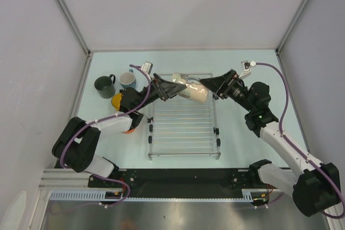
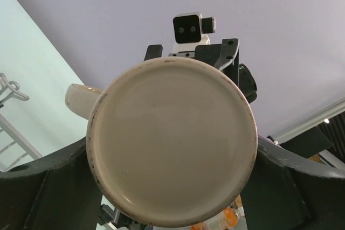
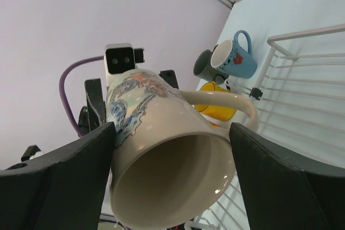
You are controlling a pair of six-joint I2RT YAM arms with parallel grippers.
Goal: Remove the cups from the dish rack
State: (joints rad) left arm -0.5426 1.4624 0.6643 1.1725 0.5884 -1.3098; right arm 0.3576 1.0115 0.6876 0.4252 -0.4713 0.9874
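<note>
Left arm (image 1: 102, 127): runs from its base at the near left, forward and inward. The wrist is turned toward the centre, so the left gripper (image 1: 171, 88) points right.
Right arm (image 1: 275, 133): runs from the near right base, forward and inward, elbow bent. The right gripper (image 1: 206, 86) points left, facing the other gripper nose to nose.
Tall beige mug (image 1: 193, 92): held off the bars, in the air between the two grippers, over the far end of the dish rack (image 1: 183, 130).
Mug axis: lying on its side, long axis roughly left to right across the rack, with the right end angled slightly toward the near edge.
Mug facing: the flat base fills the left wrist view and the open mouth faces the right wrist camera – base to the left, mouth to the right. The painted band sits at the base end.
Handle (image 3: 226, 98): sticks out from the side wall, passing above one finger in the right wrist view.
Left gripper state: fingers spread to mug width, one against each side of the base end – clamped on the mug.
Right gripper state: fingers equally wide, on either side of the rim end, closing but not yet gripping the mug.
Other cups: the dark grey mug (image 1: 104, 86), blue mug (image 1: 128, 81) and yellow mug (image 1: 116, 100) stand close together on the table (image 1: 242, 127) left of the rack, just beyond the left forearm.
</note>
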